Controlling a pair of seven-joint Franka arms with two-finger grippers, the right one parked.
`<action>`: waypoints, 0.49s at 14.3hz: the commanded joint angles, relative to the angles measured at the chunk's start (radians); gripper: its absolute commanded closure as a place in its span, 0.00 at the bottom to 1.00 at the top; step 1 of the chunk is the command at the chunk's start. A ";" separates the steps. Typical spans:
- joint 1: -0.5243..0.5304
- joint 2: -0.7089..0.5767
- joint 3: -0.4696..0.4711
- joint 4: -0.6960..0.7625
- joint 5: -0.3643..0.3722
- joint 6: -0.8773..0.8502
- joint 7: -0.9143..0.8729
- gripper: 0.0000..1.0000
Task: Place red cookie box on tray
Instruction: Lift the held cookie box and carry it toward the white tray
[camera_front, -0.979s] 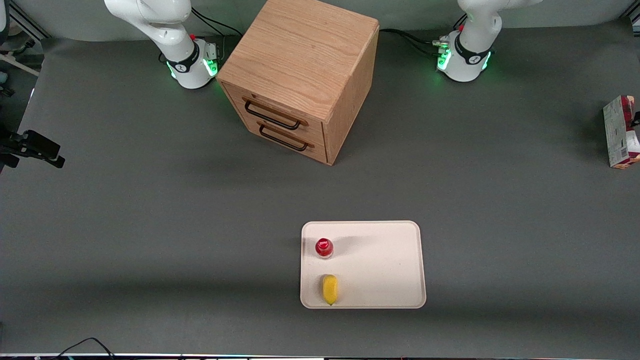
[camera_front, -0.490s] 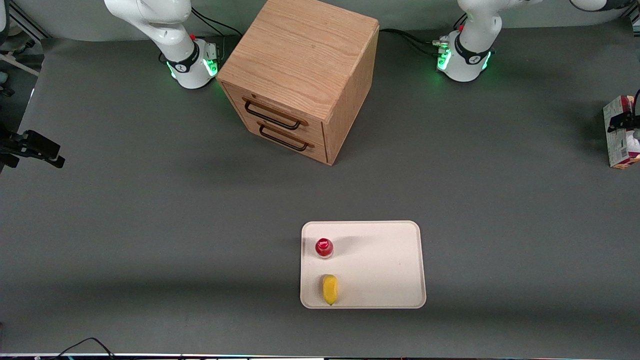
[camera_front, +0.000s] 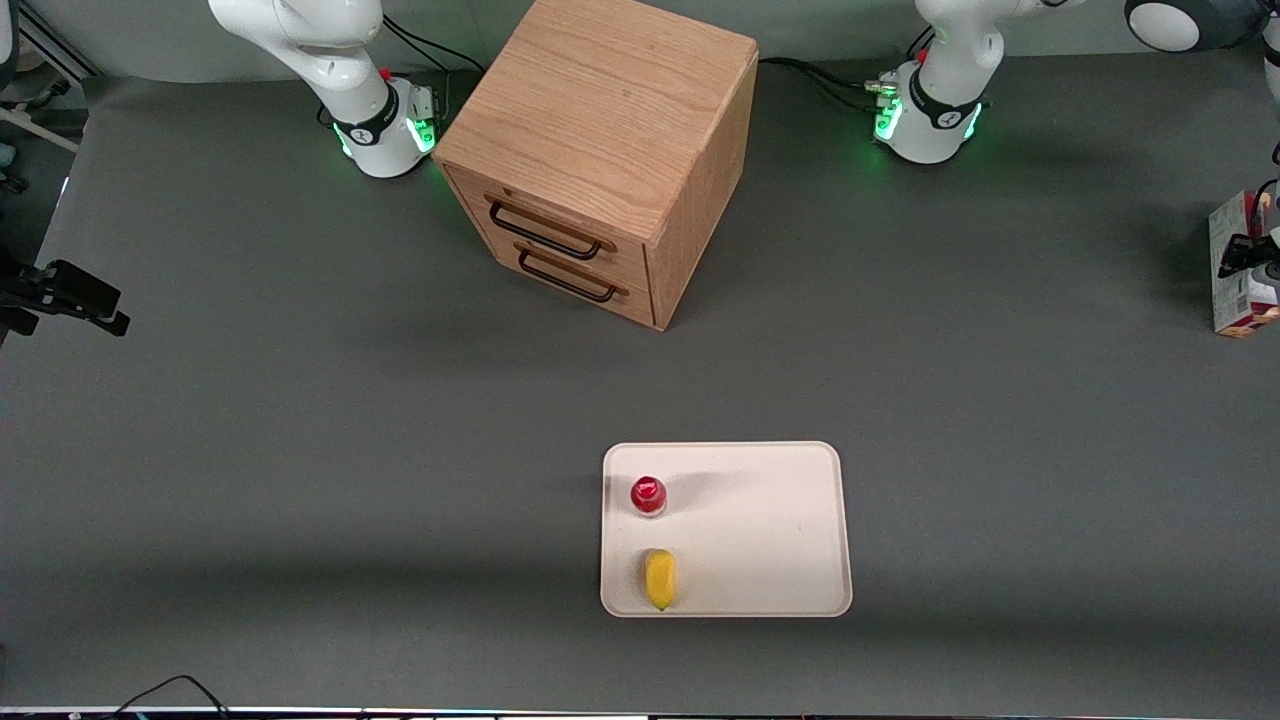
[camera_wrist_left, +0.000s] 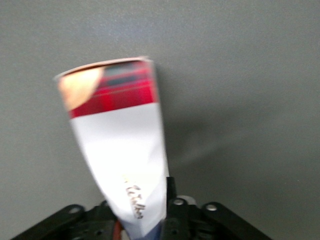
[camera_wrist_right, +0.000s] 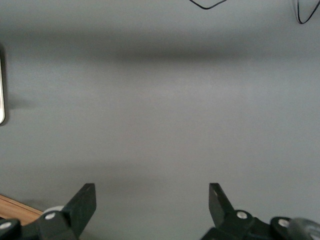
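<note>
We note the left gripper (camera_front: 1262, 255) at the working arm's end, fingers pinching thin dark-red cardboard cookie box (camera_front: 1232, 272) (camera_wrist_left: 120, 150), cream-white rectangular tray (camera_front: 780, 530) well apart on the grey tabletop (camera_front: 300, 450).

the gripper (camera_front: 1258, 258) hangs at the working arm's table end

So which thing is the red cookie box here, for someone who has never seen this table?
Start at the wooden drawer cabinet and go toward the working arm's end of the table. There the red cookie box stands on edge, with the end effector at it. It is a thin, flat carton with a white panel, unlike the small red-capped bottle on the tray.
</note>
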 joint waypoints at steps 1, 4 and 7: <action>-0.006 -0.007 0.016 0.017 -0.022 -0.023 0.030 1.00; -0.015 -0.015 0.049 0.123 -0.014 -0.168 0.010 1.00; -0.015 -0.015 0.084 0.273 0.033 -0.377 -0.088 1.00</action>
